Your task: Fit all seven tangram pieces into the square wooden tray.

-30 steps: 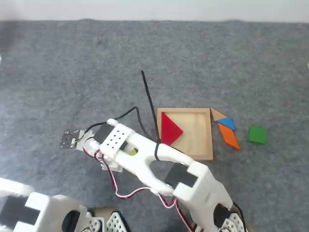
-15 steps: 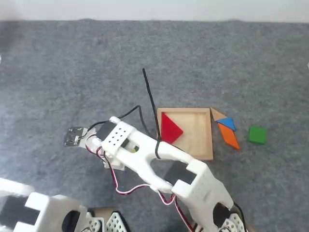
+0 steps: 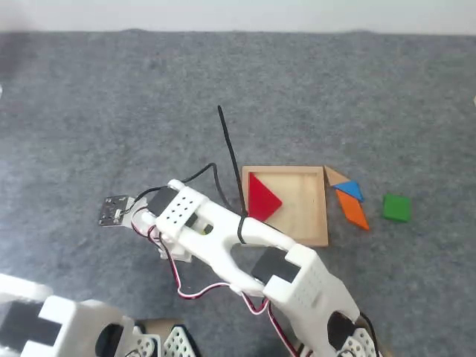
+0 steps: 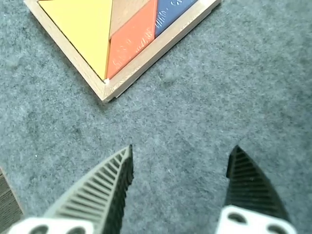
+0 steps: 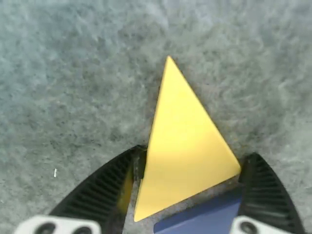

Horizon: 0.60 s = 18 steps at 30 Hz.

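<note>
Grey carpet [image 3: 111, 111]: square wooden tray [image 3: 305, 212] holds 1 red triangle [image 3: 262, 197].

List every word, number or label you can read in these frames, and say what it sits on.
No text can be read anywhere.
Faint marks on the orange piece: too blurred to read.
Faint marks on the blue piece: too blurred to read.
</note>
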{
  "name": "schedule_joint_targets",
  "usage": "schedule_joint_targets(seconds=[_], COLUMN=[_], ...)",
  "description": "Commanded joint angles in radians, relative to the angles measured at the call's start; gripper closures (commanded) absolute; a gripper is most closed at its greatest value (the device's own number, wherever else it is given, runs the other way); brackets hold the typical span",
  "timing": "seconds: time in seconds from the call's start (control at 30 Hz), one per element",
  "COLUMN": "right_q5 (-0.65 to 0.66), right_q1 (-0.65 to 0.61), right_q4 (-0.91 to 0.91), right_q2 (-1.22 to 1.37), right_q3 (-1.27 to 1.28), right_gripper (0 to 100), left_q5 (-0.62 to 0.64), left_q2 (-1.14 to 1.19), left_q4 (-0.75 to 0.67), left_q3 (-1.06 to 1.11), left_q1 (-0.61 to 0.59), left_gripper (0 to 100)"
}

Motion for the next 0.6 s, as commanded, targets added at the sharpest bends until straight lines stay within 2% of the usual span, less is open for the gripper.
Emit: schedule_joint_targets(seconds=[0.0,0.17,0.3,0.57], right_q5=[0.005,0.002,0.002,0.002], right_q1=[0.01,0.015,0.016,0.016], right_q4=[-0.004,0.033,0.097,0.107], right_q2=[-0.002,-0.013,-0.027,-0.053], right_q3=[-0.037,-0.075,-0.121,-0.123], right_gripper=[69.0,74.4,73.4,73.5], left_q5=[-0.009,-0.009,-0.009,-0.009], left_q2=[-0.008,-0.008,-0.006,-0.006], left_q4=[0.008,0.008,0.008,0.008], left_q3=[-0.008,-0.008,-0.008,-0.008], left_q1=[-0.005,-0.005,-0.005,-0.005], left_gripper=[69,69,69,69])
